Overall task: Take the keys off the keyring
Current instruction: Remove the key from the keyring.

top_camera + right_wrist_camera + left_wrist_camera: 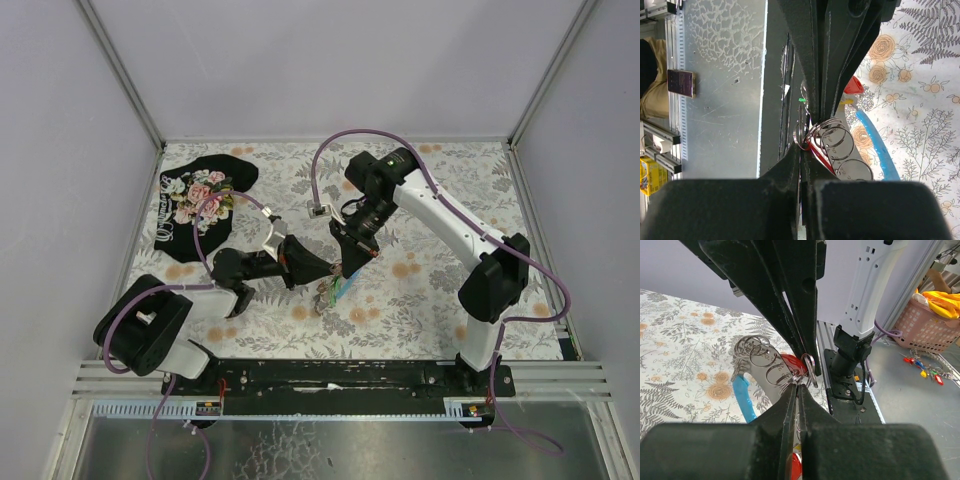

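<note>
- Top view: the left arm's fingers and the right arm's fingers meet tip to tip over the middle of the tabletop, a little toward its near edge. The keyring and the keys hang just under that meeting point. A black floral cloth lies at the far left corner.
- Left wrist view: the left arm's fingers are pressed together with a thin wire loop of the keyring pinched at their tips. The right arm's fingers reach down from above, also closed, nipping a small ring. A red key head sits behind the rings. The light-blue fob hangs lower left; whether it touches the tabletop I cannot tell.
- Right wrist view: both pairs of fingers clamp the ring cluster, with red and yellow key heads just beside it.
</note>
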Robot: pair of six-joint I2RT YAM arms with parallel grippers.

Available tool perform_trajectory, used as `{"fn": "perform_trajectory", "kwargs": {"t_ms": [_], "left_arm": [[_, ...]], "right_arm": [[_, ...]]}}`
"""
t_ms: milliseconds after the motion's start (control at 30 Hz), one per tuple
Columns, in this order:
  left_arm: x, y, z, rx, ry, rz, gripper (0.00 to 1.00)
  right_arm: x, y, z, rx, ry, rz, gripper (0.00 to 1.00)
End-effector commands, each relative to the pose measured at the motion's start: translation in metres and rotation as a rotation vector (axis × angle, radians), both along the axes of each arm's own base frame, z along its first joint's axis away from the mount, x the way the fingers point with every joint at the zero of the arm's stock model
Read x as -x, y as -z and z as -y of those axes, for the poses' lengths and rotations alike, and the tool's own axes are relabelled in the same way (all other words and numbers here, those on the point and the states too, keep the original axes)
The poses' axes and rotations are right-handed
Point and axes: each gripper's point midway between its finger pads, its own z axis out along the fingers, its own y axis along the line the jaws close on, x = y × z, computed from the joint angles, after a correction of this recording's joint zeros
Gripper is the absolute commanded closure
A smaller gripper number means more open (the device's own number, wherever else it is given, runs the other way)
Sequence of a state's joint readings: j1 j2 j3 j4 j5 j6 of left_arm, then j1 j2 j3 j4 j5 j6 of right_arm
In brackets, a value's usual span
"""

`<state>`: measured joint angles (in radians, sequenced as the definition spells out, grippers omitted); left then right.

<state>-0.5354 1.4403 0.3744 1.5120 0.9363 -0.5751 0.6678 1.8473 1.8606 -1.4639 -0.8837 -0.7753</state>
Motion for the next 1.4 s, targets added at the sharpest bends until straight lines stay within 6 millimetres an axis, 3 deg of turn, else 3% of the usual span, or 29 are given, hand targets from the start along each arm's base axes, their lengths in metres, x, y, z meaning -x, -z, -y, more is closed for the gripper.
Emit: {"fn": "perform_trajectory", "kwargs": {"t_ms": [0,467,1367], "left_arm": [[0.004,-0.021,-0.003,0.054,0.002,0.097,1.0],[-0.002,-0.009,-0.012,0.036,-0.098,0.114,1.0],[-0.008,-0.021,-0.024,0.074,-0.208,0.147,1.0]], "right_arm": [[0.003,-0.015,-0.009,-0.053,-0.007,-0.005,1.0],[0.005,-0.019,0.002,-0.043,0.005,0.025,1.0],[0.011,-0.006,0.02,-0.013,0.018,0.001,1.0]]}}
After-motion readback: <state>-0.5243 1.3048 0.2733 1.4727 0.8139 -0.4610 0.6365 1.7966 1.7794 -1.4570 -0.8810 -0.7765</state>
